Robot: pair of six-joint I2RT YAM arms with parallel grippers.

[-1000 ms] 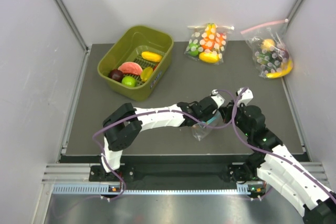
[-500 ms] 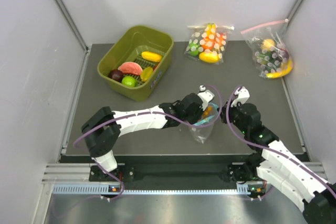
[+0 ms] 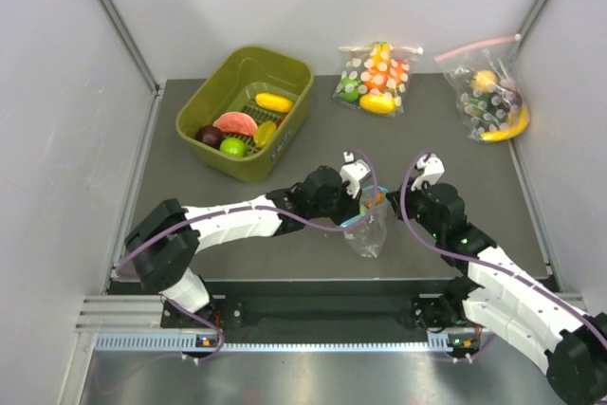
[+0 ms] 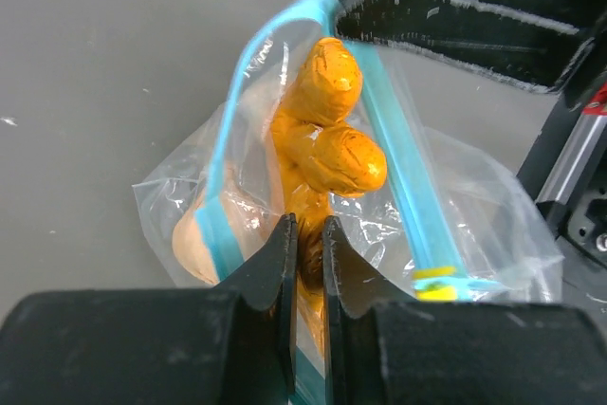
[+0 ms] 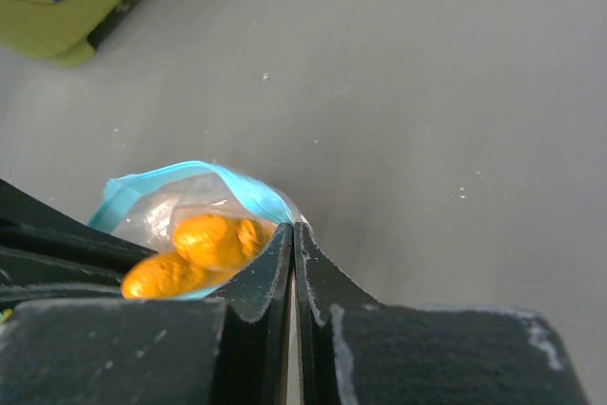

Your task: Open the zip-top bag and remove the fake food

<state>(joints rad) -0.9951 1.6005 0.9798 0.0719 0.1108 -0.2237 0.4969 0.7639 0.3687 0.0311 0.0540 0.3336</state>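
The right pincer is clamped tight on the zip-top bag (image 3: 368, 236). The left pincer (image 4: 305, 239) has the orange fake food and the right pincer has one lip of the blue strip (image 4: 394, 168), so the mouth gapes open. The bag sits near the middle front of the bench (image 3: 446, 139), with the orange fake food (image 4: 332, 130) poking up in the opening.

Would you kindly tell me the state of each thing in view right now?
zip-top bag: mouth open, rim pinched.
right end effector: shut on the bag's rim.
left end effector: shut on the fake food.
fake food: orange pieces partly out of the mouth.
olive bin: holds toy fruit.
dotted bags: lying filled.
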